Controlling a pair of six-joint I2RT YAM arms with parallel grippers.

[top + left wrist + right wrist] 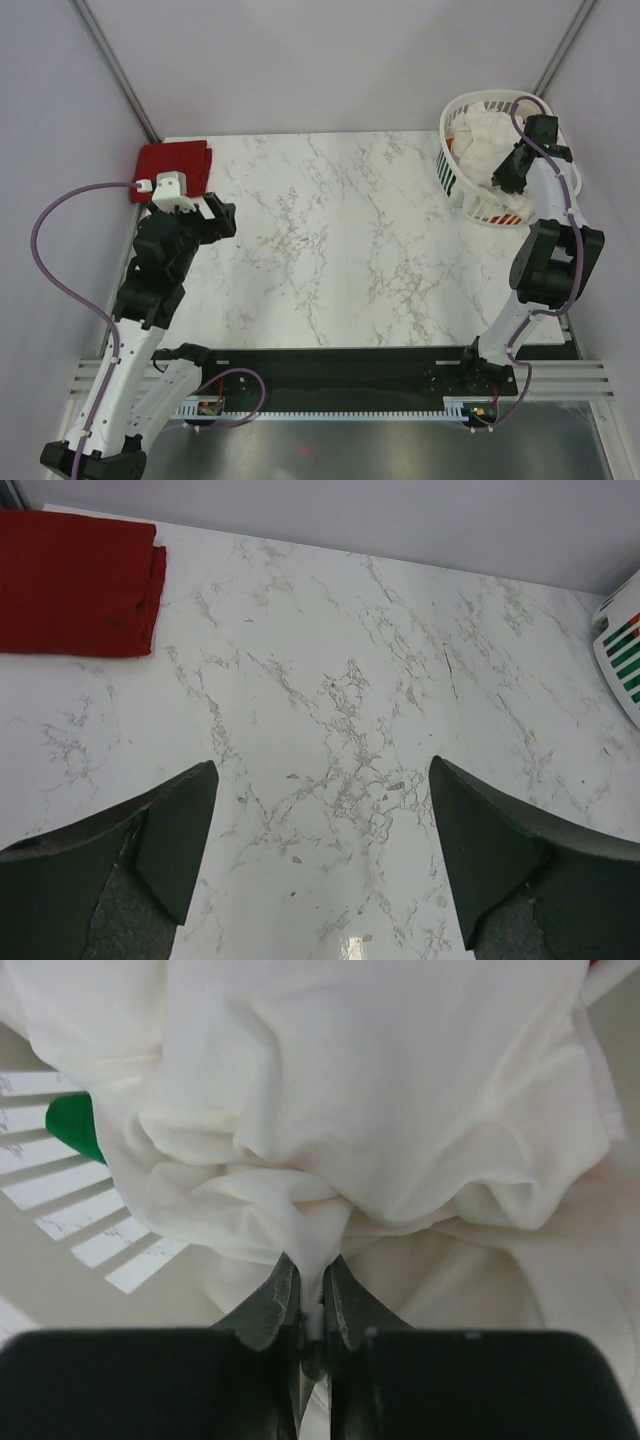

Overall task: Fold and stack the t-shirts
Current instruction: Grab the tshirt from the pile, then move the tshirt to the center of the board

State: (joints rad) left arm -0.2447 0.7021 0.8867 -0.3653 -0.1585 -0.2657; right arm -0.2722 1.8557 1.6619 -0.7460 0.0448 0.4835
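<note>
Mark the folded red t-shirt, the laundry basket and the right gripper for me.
red t-shirt (172,158): top external view, middle of the folded cloth.
laundry basket (453,178): top external view, its slatted side wall.
right gripper (310,1263): right wrist view, between fingertips pinching the cream-white t-shirt (380,1090).

Red t-shirt (172,167) folded flat, far-left; cream t-shirts (487,140) crumpled in basket (462,195).
</note>
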